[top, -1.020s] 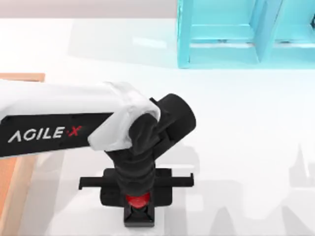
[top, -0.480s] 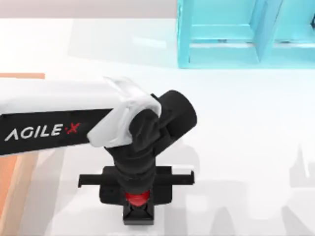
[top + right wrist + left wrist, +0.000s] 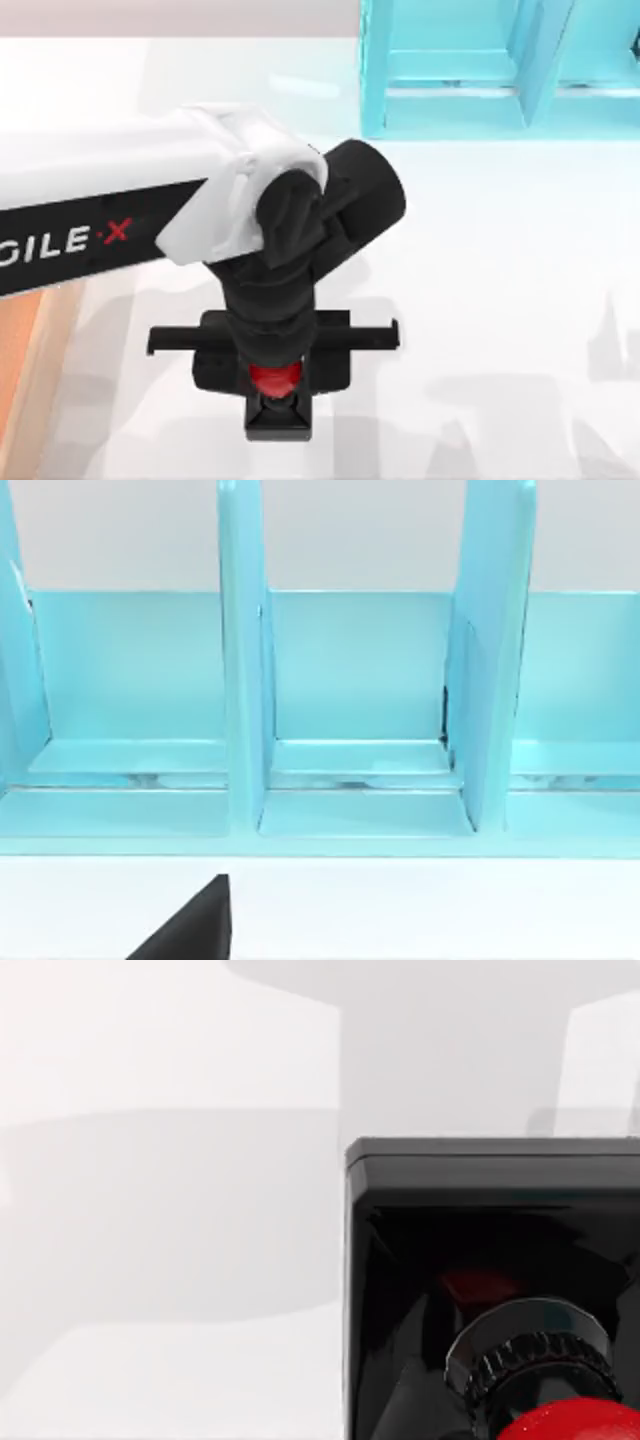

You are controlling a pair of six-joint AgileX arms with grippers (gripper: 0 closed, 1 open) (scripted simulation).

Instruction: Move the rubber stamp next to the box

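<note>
While my left arm reaches in from the left side of the white surface, its claw points straight down at the near edge, middle-left, and it's clamped narrow around the small rubber stamp with the black square stepped base and glossy red round knob. From the left wrist camera I get the black base and a sliver of the red knob up close, white surface beyond it. That light-brown wooden box with the orange-brown floor sits at the far left edge, well apart from the stamp. At the far side stands a cyan shelf-like structure; my right wrist camera faces its compartments.
</note>
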